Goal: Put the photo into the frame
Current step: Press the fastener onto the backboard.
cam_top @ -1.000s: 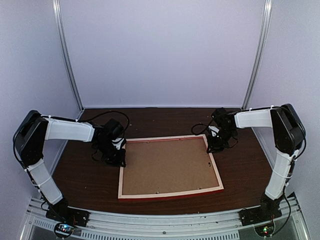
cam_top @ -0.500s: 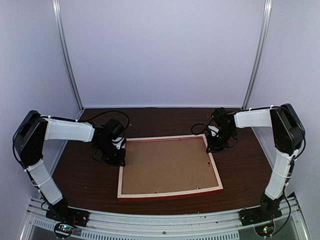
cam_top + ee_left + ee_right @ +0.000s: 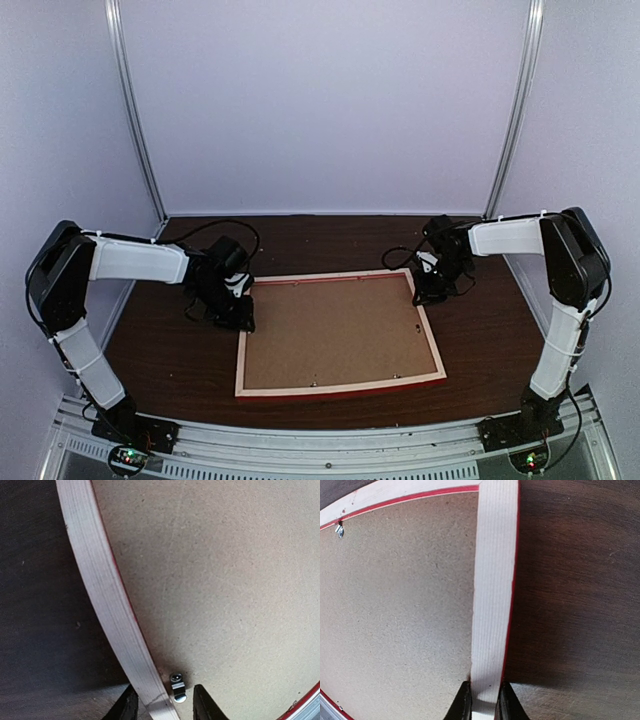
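The frame [image 3: 341,384] lies face down on the dark table, pale back rails up and red showing at its edges. A brown backing board [image 3: 335,332] fills it, and the photo is hidden. My left gripper [image 3: 238,316] is at the frame's left rail. In the left wrist view this gripper [image 3: 165,700] is open, with the rail [image 3: 100,580] and a small metal clip [image 3: 177,687] between its fingers. My right gripper [image 3: 421,292] is at the far right corner. In the right wrist view it [image 3: 484,700] is shut on the right rail [image 3: 492,580].
The backing board [image 3: 225,580] lies flat inside the rails, and another small clip [image 3: 339,529] shows on the far rail. Dark wood table [image 3: 490,330] surrounds the frame, with white walls close behind and at both sides.
My left gripper's jaws have widened a little around the left rail. The frame and the right arm have not moved.
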